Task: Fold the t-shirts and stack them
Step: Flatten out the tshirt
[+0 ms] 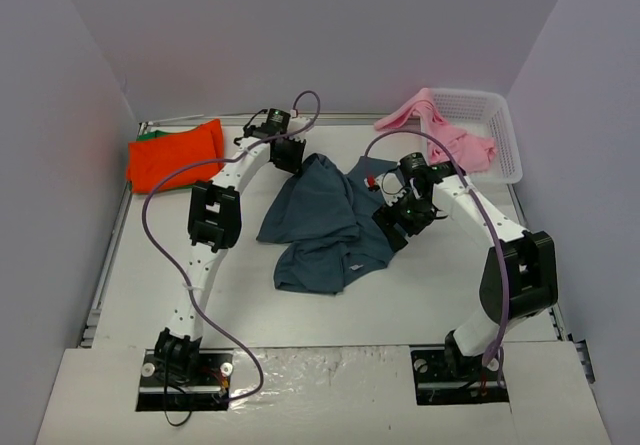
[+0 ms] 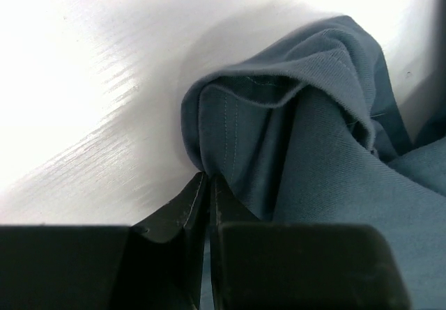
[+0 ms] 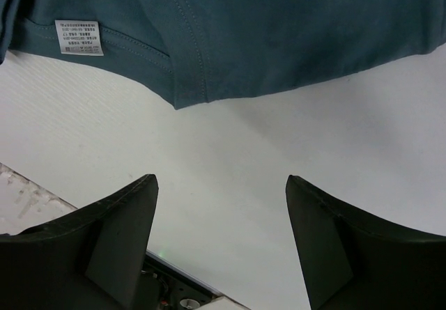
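Observation:
The dark slate-blue t-shirt (image 1: 325, 227) lies crumpled at the table's middle. My left gripper (image 1: 288, 155) is shut on its far corner; in the left wrist view the fingers (image 2: 207, 179) pinch a fold of the blue cloth (image 2: 300, 150). My right gripper (image 1: 395, 215) is open and empty just right of the shirt; in the right wrist view (image 3: 221, 179) the shirt's hem and white label (image 3: 79, 37) lie ahead of the fingers. The folded orange-red t-shirt (image 1: 172, 155) lies far left with a green t-shirt edge (image 1: 148, 136) beneath it. The pink t-shirt (image 1: 440, 125) drapes over the basket.
A white lattice basket (image 1: 495, 130) stands at the far right corner. Purple cables loop over both arms. Grey walls close in the table on three sides.

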Motion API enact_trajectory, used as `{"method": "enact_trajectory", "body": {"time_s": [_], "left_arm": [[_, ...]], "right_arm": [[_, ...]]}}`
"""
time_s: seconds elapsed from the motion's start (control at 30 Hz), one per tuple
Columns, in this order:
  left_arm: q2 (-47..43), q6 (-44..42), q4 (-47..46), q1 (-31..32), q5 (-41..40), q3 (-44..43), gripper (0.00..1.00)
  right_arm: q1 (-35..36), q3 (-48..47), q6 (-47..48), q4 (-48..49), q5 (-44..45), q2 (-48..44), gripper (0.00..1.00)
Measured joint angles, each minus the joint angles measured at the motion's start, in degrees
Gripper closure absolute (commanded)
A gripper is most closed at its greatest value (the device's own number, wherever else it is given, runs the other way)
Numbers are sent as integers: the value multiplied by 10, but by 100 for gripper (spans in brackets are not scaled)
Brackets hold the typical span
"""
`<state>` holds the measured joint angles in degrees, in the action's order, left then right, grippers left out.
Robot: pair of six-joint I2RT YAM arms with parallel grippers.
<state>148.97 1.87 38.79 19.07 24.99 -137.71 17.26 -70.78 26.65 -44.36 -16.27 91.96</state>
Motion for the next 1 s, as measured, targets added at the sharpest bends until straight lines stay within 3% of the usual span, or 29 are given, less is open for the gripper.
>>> {"method": "enact_trajectory", "body": {"time_s": [0.73,0.97,1.0], "left_arm": [[-70,-47,52,5,-72,84,98],[-78,-60,59,5,-84,90,98],[-80,-62,60,5,-86,90,98]], "right_arm": [[72,15,-5,40,-19,151,40],[71,16,-12,53,4,151,58],[70,16,-13,56,11,151,65]]}}
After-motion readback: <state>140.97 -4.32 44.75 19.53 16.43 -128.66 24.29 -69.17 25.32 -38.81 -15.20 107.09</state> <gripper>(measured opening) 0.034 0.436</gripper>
